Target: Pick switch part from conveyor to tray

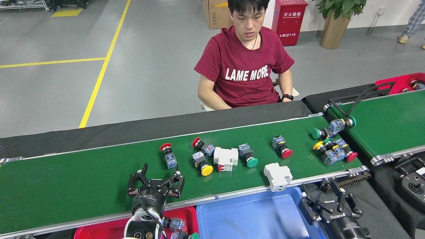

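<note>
Ahead, from the head view: long green conveyor (83,186) crossing a black-draped worktop (99,131). Scattered along the belt, switch parts: red-capped switch (168,155), yellow-capped switch (202,164), white breaker (226,158), green-capped switch (248,156), a second white breaker (278,176) at the near rail. Left pincer (155,181) spread wide and empty over the belt's near edge, just short of the red-capped switch. Right pincer (327,199) likewise parted, empty, beside the blue tray (252,215). Red tray (106,230) below, holding switches. Seated person (244,69) behind.
</note>
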You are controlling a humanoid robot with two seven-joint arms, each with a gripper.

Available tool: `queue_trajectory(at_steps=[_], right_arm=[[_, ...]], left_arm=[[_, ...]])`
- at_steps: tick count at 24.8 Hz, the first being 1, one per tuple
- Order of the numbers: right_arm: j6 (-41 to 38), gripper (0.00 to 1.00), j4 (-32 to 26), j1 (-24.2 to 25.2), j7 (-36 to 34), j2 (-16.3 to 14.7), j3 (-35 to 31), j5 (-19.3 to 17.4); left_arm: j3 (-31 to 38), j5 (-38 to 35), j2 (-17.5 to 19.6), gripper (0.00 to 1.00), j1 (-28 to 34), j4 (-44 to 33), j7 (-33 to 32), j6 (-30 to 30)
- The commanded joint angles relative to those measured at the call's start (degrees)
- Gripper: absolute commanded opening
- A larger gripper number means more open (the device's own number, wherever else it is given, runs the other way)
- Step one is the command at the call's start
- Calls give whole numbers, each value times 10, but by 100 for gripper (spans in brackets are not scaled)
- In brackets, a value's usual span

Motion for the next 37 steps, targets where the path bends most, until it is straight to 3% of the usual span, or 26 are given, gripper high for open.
queue_trajectory(at_steps=[1,5,8,10,14,16,19,23,28,31,32,34,35,36,37], right_arm=[[-10,96,-14,6,-17,-8,-5,0],[-10,96,-23,11,-18,-8,0,1],[-9,96,-25,12,-18,-6,0,1],[-9,96,-26,8,-18,-3,3,1],[-2,95,-31,-9,-9,-3,41,10],[25,94,-31,-31,3,5,88,30],[72,94,-24,-72,28,23,157,47],[135,94,-1,-139,43,67,222,52],[193,94,99,-221,59,120,307,66],[195,94,123,-233,63,135,310,64],[196,92,127,-246,63,138,309,61],[194,76,133,-265,66,140,309,59],[190,67,135,-269,75,139,309,57],[186,52,135,-271,85,137,310,56],[181,43,135,-272,89,135,310,56]], left_arm=[[2,0,-1,99,-8,2,1,3],[5,1,-1,97,-24,43,3,6],[21,1,0,86,-57,82,6,28],[31,1,3,68,-73,110,13,34],[49,20,7,11,-74,120,40,21],[48,38,10,3,-68,120,72,6],[46,40,15,0,-48,110,86,-5],[52,49,71,0,27,0,86,-93],[87,72,131,3,197,-177,87,-275],[108,79,148,8,266,-194,101,-391],[116,82,149,17,276,-193,102,-427],[142,84,148,37,288,-193,102,-455],[157,85,144,62,295,-193,102,-455],[169,85,139,99,296,-193,103,-453],[179,85,136,100,299,-193,104,-453]])
